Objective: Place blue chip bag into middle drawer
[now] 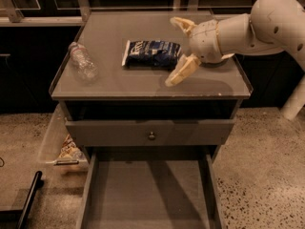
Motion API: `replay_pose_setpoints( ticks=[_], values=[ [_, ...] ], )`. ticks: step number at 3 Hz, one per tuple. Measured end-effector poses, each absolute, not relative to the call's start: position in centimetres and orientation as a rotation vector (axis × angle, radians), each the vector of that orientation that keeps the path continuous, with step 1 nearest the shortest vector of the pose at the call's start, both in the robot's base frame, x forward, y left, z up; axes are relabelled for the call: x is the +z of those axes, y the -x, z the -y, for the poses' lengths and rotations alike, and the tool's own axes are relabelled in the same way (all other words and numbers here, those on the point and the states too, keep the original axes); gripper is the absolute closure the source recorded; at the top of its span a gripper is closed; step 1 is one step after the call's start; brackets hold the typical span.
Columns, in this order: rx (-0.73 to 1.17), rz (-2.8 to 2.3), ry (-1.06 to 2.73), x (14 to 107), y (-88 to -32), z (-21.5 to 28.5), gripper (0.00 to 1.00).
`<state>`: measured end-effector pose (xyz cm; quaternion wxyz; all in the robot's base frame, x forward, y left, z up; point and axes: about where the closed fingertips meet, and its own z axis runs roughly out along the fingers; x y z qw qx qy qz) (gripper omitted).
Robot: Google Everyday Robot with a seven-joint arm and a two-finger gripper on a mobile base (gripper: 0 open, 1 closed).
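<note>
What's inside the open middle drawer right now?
The middle drawer shows only its plain grey floor; its rear part is covered by the knobbed drawer above. The blue chip bag lies on the cabinet top, the gripper open beside it.

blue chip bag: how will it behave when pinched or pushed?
Probably floppy: the blue chip bag looks crinkled and puffy, so it may crush and sag from a pinch. Likely light, and lying flat on the smooth cabinet top it could slide if nudged. The gripper is open at its arm-side end.
</note>
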<state>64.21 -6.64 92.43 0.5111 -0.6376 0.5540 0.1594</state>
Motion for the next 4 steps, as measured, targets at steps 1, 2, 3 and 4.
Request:
replay_pose_setpoints(
  ticks=[1,2,3,4],
  values=[
    [0.395,-1.358,1.523,91.4,-66.3,6.3,0.00],
    [0.402,-1.429,1.507,89.8,-68.6,6.3,0.00],
    [0.379,-1.519,1.500,88.4,-70.9,6.3,0.00],
    [0.379,-1.583,1.501,87.9,-73.1,5.5,0.00]
  ],
)
